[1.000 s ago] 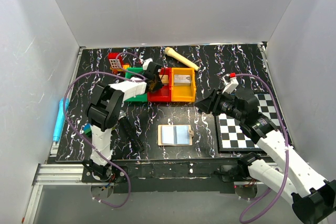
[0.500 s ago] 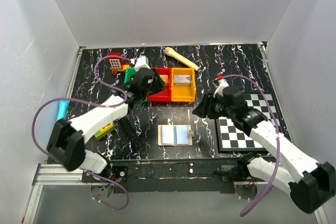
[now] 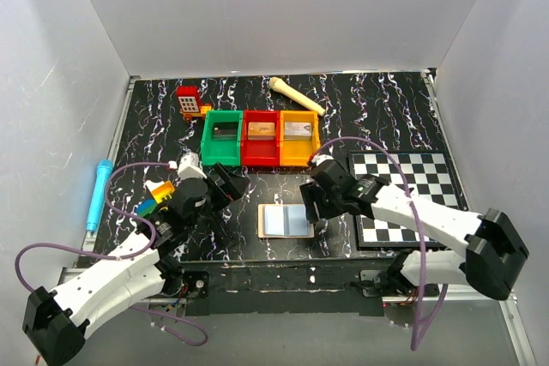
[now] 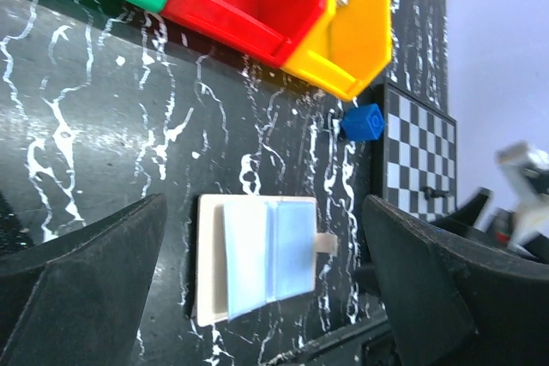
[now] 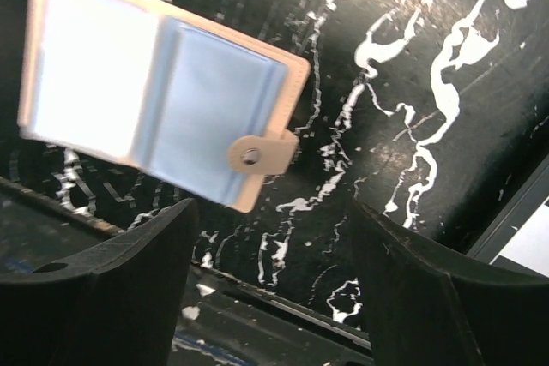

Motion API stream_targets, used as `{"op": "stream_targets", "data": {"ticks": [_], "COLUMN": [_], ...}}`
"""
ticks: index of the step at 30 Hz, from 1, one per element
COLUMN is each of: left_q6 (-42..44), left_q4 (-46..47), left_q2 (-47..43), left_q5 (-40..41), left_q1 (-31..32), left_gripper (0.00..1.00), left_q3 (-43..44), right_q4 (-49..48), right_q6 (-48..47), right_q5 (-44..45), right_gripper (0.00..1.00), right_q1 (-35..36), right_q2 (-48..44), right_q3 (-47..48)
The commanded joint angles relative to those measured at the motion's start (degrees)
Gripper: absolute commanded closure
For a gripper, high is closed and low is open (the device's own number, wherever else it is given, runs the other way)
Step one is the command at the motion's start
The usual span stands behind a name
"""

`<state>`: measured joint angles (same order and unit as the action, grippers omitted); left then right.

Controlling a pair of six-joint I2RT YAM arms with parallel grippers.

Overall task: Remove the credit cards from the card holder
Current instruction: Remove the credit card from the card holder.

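Observation:
The card holder [image 3: 286, 220] lies open and flat on the black marbled table near the front edge, its pale blue-grey pockets facing up and its tan snap tab on the right. No credit cards show apart from the lining. My left gripper [image 3: 230, 190] hovers just left of it, open; in the left wrist view the card holder [image 4: 257, 267] lies between and below its spread fingers [image 4: 77, 289]. Just right of the holder is my right gripper [image 3: 310, 205], also open. In the right wrist view the card holder [image 5: 154, 117] sits up and to the left of the empty jaws.
Green [image 3: 223, 136], red [image 3: 261, 136] and yellow [image 3: 298, 136] bins stand in a row behind the holder. A chequered board [image 3: 412, 199] lies at the right, with a blue cube [image 4: 360, 122] by its corner. A black bar [image 3: 214, 225] and coloured blocks [image 3: 159, 195] are at the left.
My left arm swung back from the bins to the holder's left side and its gripper opened. My right arm moved left and down to the holder, opening wider.

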<state>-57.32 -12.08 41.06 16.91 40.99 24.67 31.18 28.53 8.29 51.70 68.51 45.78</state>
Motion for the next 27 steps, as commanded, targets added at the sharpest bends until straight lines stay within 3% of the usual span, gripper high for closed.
{"op": "stream_targets", "data": {"ticks": [1,12,16,21,27], "left_q6": [-1.83,-1.83,-1.13,-1.04,-0.78], "left_q4": [-0.84,0.56,0.56,1.09,1.09], "left_q2": [-0.54,1.92,2.62,3.85,5.08], "left_q5": [-6.44,-11.81,-11.9,-12.16,-12.16], "left_q1": [0.05,0.4,0.58,0.75,1.02], "left_gripper": [0.02,0.07,0.08,0.08,0.08], "left_q3": [-0.58,-1.2,-0.76,-0.58,-0.23], "right_q4": [1.43,0.11,-0.68,1.51,4.06], "right_q6": [0.47,1.08,0.65,-0.85,-1.2], "right_q5": [5.24,2.07,3.48,4.18,7.78], "right_gripper": [0.24,0.34,0.26,0.24,0.35], "right_q1": [0.5,0.68,2.08,3.4,3.4], "right_q2": [4.69,10.42,8.83,12.87,18.05], "right_q3": [2.47,4.05,4.4,7.21,8.89]}}
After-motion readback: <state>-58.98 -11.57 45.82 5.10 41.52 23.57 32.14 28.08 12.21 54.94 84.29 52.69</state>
